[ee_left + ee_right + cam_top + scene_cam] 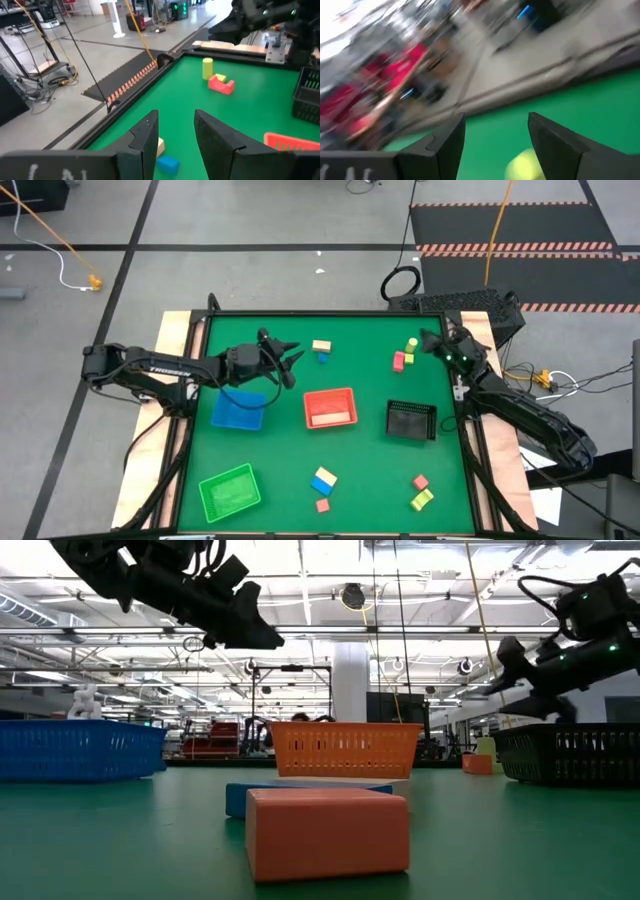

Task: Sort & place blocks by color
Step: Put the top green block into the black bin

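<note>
From above, the green desk (360, 455) was seen to carry four trays: a blue tray (238, 411) at the left, a red tray (330, 407) in the middle, a black tray (411, 420) to the right and a green tray (230, 489) at the near left. The left hand (292, 362) was held over the desk between the blue tray and a tan block (321, 346) with a blue block (323, 358) just beside it, at the far side. The right hand (430, 343) was poised at the far right, close to a yellow-green block (412, 343) and a pink block (400, 360). More blocks were scattered along the near edge. In the low view, an orange-red block (327, 831) was seen closest to the camera, and both hands were raised above the desk with nothing seen between their fingers. In the left wrist view, the left hand (176, 131) was seen with a narrow gap between its fingers and nothing grasped, the tan and blue blocks lying just beyond them. In the right wrist view, the right hand (496, 132) was seen released, fingers parted, with the yellow-green block (525, 166) lying beyond them, not gripped.
</note>
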